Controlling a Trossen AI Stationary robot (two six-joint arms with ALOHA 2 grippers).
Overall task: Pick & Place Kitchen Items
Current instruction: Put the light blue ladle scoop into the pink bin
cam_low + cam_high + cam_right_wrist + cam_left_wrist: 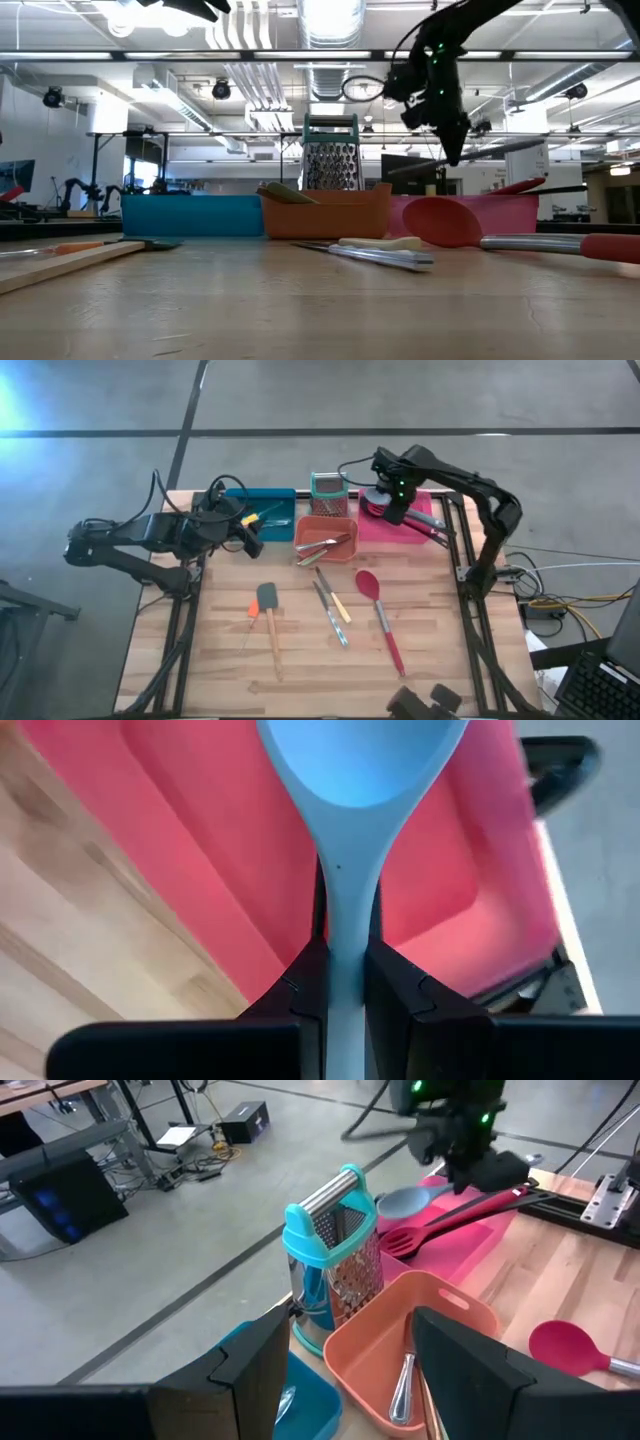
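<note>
Right gripper (340,985), upper right in the high view, hangs over the pink bin (200,830), pinching a grey spoon (350,780). Left gripper (345,1370), spread and apparently empty, hovers by the blue bin (262,520).

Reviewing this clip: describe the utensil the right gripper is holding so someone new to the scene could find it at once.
Start at the pink bin, the rightmost of the three bins along the table's far edge. The right gripper hangs over it, shut on the pale blue-grey spoon, pinching its slim handle with the bowl pointing out over the bin. Unlike the red slotted spatula lying in the bin, it is pale blue and held.
</note>
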